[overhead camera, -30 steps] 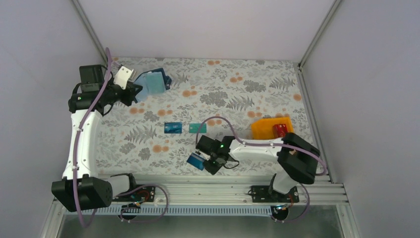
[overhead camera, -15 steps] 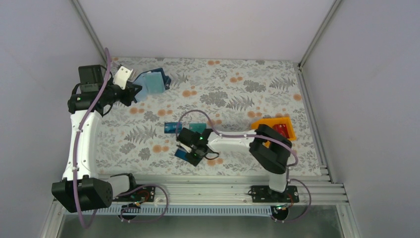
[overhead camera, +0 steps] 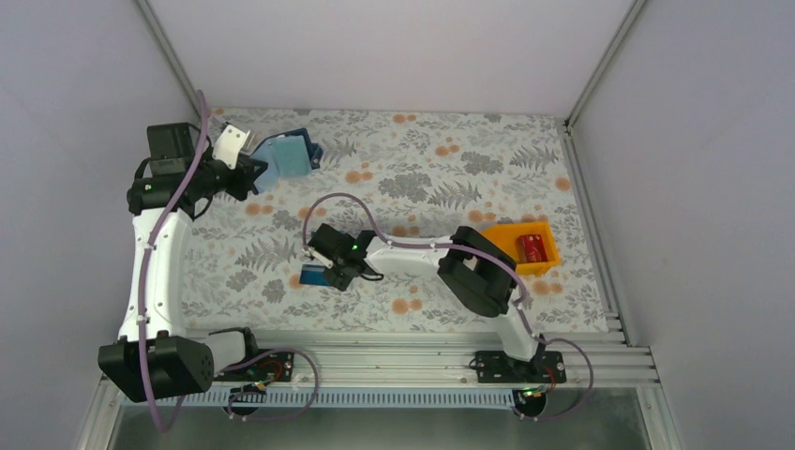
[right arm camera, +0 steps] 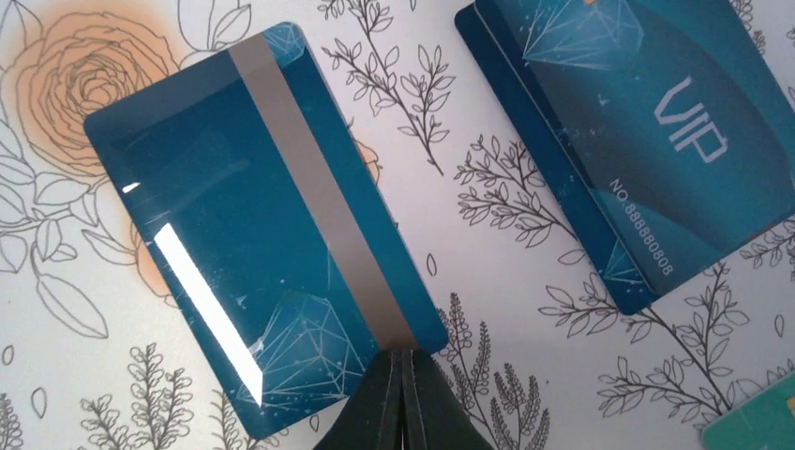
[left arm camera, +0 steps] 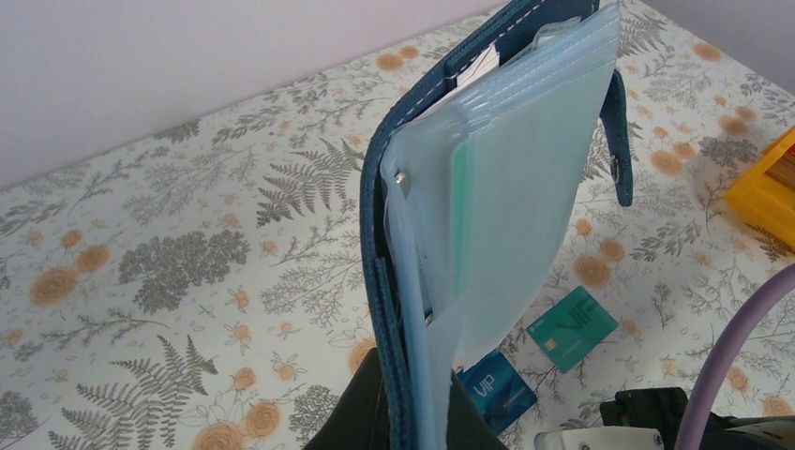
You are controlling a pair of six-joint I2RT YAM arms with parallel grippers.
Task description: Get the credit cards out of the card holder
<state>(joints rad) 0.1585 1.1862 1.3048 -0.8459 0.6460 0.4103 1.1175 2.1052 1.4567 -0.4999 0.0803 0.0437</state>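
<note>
My left gripper [overhead camera: 253, 172] is shut on the lower edge of the card holder [overhead camera: 289, 155] and holds it upright and open at the far left. In the left wrist view, the holder's [left arm camera: 487, 206] pale pockets fan out above my gripper [left arm camera: 412, 398]. My right gripper [overhead camera: 323, 273] is shut on a blue card [overhead camera: 311, 277] low over the table. In the right wrist view, the jaws [right arm camera: 403, 364] pinch this striped card [right arm camera: 262, 225] by its corner. A blue VIP card [right arm camera: 647, 131] and a teal card [left arm camera: 572, 328] lie on the table. A red card [overhead camera: 532, 247] lies in the bin.
An orange bin [overhead camera: 530, 251] stands at the right of the floral table cloth. The right arm [overhead camera: 422, 258] stretches across the middle and hides the lying cards from above. Metal rails run along the near edge and the right side.
My right gripper has swung left and away from the near edge, carrying the blue card to beside the lying blue card. The left arm and holder have not moved.
</note>
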